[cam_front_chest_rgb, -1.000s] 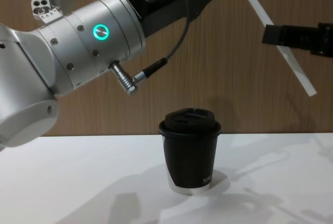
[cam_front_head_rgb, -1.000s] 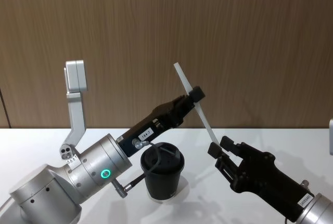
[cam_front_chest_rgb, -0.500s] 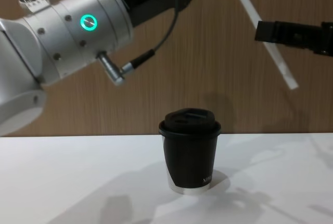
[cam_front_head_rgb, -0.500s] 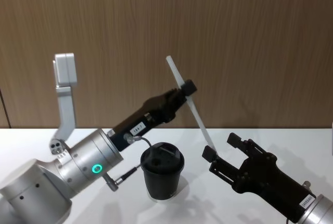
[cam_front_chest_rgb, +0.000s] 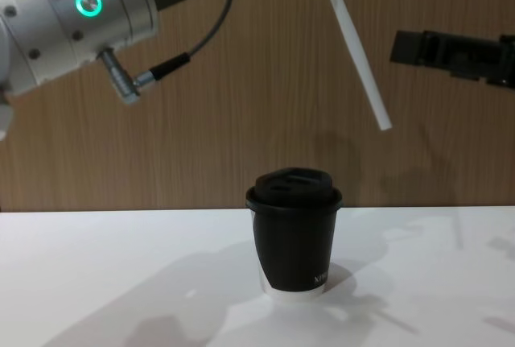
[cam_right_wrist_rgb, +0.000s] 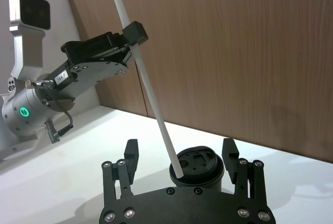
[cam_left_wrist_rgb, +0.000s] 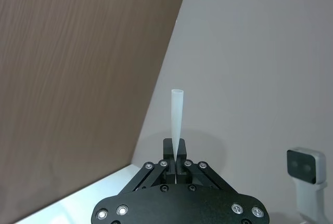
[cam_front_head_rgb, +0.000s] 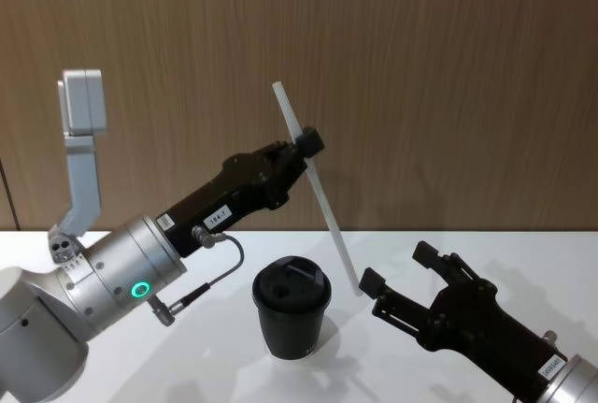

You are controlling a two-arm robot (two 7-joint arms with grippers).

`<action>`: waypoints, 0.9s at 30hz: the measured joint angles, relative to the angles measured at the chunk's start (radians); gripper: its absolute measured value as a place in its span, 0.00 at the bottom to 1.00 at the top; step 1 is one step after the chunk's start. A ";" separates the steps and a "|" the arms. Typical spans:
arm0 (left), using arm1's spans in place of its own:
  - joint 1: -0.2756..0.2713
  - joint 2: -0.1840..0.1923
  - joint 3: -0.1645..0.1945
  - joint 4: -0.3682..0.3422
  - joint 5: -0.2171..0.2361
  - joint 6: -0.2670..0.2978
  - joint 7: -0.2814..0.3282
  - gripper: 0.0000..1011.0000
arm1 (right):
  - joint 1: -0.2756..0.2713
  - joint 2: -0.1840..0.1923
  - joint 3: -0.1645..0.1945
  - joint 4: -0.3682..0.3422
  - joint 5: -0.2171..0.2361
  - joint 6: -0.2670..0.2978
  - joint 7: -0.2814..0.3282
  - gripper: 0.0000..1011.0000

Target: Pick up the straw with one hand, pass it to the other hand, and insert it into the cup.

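1. My left claw [cam_front_head_rgb: 304, 143] is clamped on the straw [cam_front_head_rgb: 323, 208] near its top, in the air above and right of the cup [cam_front_head_rgb: 291, 317].
2. My right claw [cam_front_head_rgb: 399, 268] sits low on the right, fingers apart, near the straw's lower tip.
3. Risk: the slanted tip may miss the small lid hole, skid, or swivel in my pinch.
4. The straw's long axis is a steep diagonal, with the top pointing up-left and the bottom down-right.

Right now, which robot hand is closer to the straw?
Left. The left gripper grips the straw near its top; the right gripper sits open near its lower tip, not touching.
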 joint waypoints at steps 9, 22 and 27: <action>-0.012 0.041 0.016 -0.043 0.073 -0.027 0.031 0.01 | -0.009 0.001 -0.003 0.003 0.019 -0.003 -0.001 0.99; -0.025 0.102 0.035 -0.106 0.187 -0.030 0.101 0.01 | -0.015 0.008 -0.010 0.009 0.042 -0.001 -0.003 0.99; -0.020 0.125 0.029 -0.129 0.209 -0.022 0.120 0.01 | -0.012 0.011 -0.015 0.012 0.047 0.001 -0.004 0.99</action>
